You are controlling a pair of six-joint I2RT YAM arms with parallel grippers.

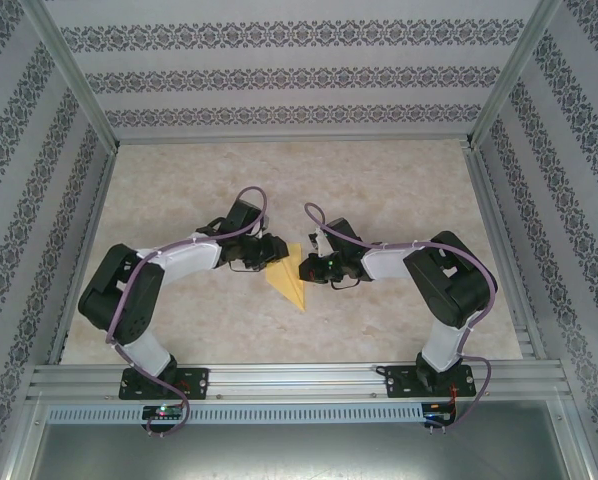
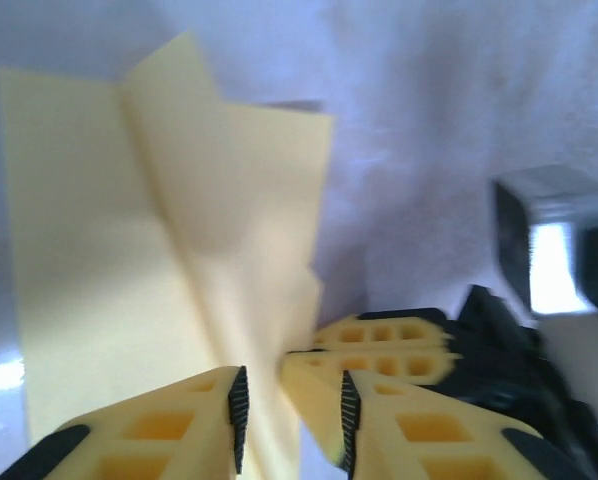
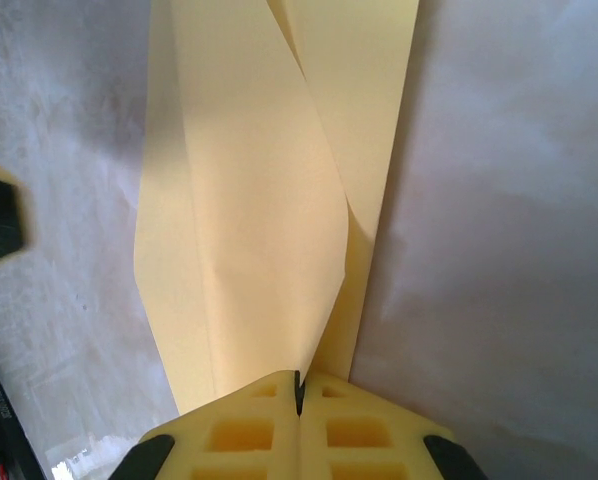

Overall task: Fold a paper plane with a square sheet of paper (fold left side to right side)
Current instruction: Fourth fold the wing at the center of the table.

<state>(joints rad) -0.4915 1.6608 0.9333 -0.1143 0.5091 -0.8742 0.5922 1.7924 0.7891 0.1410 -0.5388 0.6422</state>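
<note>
The yellow sheet of paper (image 1: 290,286) lies at the table's middle, folded into a narrow pointed shape with its tip toward the near edge. My left gripper (image 1: 275,255) is at its far left edge. In the left wrist view the fingers stand apart, left gripper (image 2: 294,420) open, with a raised fold of the paper (image 2: 99,250) running between the pads. My right gripper (image 1: 306,268) meets the paper from the right. It is shut (image 3: 299,390) on the tip of a lifted flap of the paper (image 3: 249,200). Its yellow fingers (image 2: 389,345) show just beyond my left ones.
The marbled table (image 1: 179,180) is bounded by patterned walls and aluminium posts. A metal rail (image 1: 299,380) with both arm bases runs along the near edge. The two arms bend inward, their wrists close together over the paper.
</note>
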